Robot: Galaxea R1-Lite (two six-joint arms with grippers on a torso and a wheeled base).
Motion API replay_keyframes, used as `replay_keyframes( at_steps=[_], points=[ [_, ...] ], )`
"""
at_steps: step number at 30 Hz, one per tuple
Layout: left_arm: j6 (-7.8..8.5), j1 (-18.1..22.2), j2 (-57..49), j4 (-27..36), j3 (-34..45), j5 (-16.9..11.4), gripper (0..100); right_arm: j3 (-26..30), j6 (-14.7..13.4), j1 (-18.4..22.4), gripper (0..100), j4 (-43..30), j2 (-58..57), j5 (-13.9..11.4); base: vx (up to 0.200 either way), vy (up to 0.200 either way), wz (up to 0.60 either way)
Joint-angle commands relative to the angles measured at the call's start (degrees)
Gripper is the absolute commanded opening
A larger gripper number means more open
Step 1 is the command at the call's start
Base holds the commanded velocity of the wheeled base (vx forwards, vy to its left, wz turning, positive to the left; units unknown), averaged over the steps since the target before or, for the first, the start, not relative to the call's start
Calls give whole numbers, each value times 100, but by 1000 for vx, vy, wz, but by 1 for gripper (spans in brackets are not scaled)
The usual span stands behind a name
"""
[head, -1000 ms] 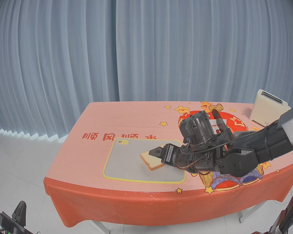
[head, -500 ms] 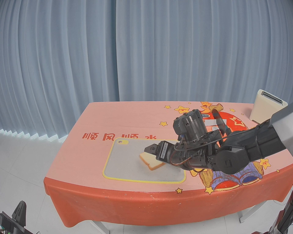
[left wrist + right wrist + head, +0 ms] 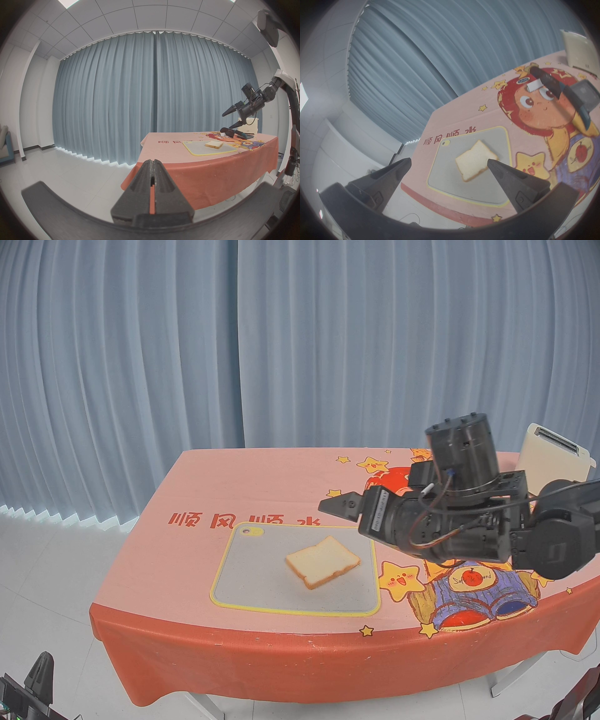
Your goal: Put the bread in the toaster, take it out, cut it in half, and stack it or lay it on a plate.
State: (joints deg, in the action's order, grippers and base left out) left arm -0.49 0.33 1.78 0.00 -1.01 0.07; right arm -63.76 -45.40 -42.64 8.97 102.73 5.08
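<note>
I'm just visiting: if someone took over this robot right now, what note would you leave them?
Right gripper: open, empty, raised above the table near the cutting board.
Left gripper: shut, empty, low, away from the table.
Bread lies whole on the board; knife on the table; toaster at the far corner.
Toasted or not: cannot tell.
To do: cut in half, plate.

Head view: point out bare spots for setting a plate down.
Bare: the grey yellow-rimmed cutting board left of the white bread slice, and the pink tablecloth beyond its left rim. Crowded: the right side, with the right gripper overhead and the white toaster.
</note>
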Motion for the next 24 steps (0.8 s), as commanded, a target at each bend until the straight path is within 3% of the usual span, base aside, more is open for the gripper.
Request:
replay_keyframes(
  at_steps=[1,6,7,10,14,19,24],
  points=[
    [-4,2,7,0,101,1,0,382,286,204,100,17,-719,-139,0,0,0],
    [-4,2,7,0,101,1,0,663,919,344,100,17,-1291,-148,0,0,0],
    [-4,2,7,-9,101,1,0,663,919,344,100,17,-1291,-148,0,0,0],
    [-4,2,7,0,101,1,0,865,1411,599,100,17,-1915,-148,0,0,0],
    [-4,2,7,0,101,1,0,935,1587,819,100,-1,-2231,-166,0,0,0],
    [-4,2,7,0,101,1,0,1085,2228,977,100,17,-2301,-113,0,0,0],
    [-4,2,7,0,101,1,0,1093,2413,1162,100,17,-2301,-104,0,0,0]
  ],
)
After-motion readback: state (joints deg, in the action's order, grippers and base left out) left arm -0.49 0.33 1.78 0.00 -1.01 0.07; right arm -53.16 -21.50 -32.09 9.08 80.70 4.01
